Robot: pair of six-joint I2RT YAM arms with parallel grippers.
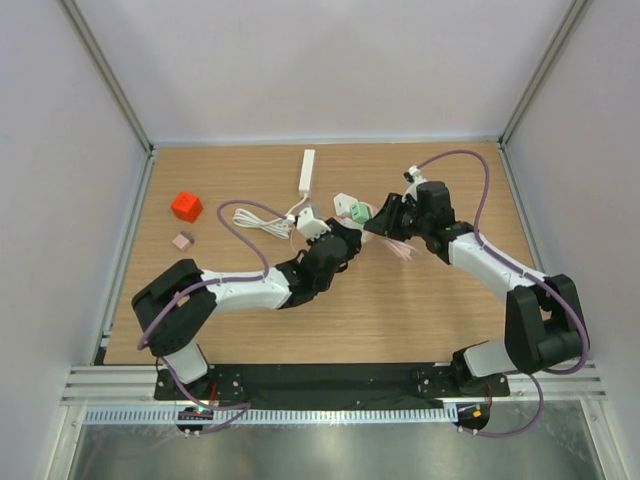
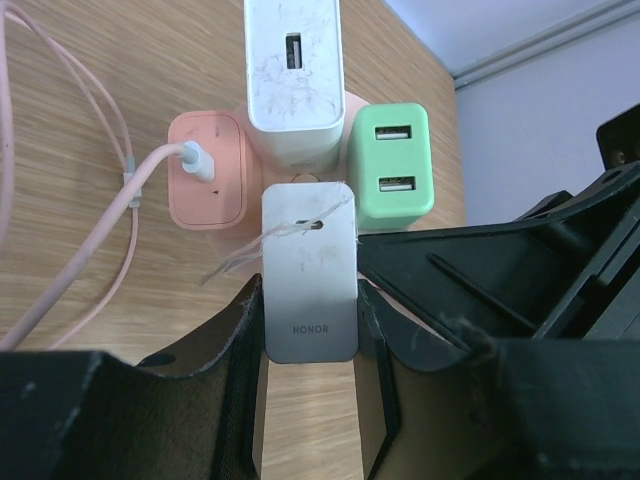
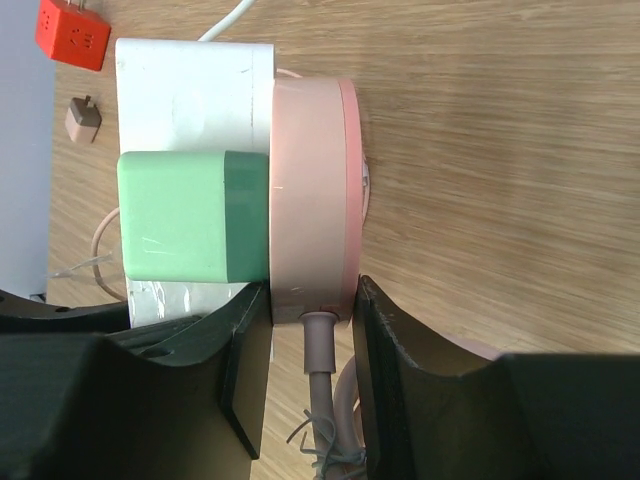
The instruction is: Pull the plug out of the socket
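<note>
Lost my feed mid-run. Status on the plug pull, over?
Left gripper shut on silver plug. Right gripper shut on socket. Plug looks seated. White plug, green plug close beside it.

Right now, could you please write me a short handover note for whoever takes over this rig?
Left gripper: shut on the silver plug.
Right gripper: shut on the pink socket, beside its cable.
The silver plug sits in the pink socket alongside the white plug, green plug and pink plug.
Done: both grips set.
To do: pull the silver plug out; it looks seated, not yet freed.
</note>
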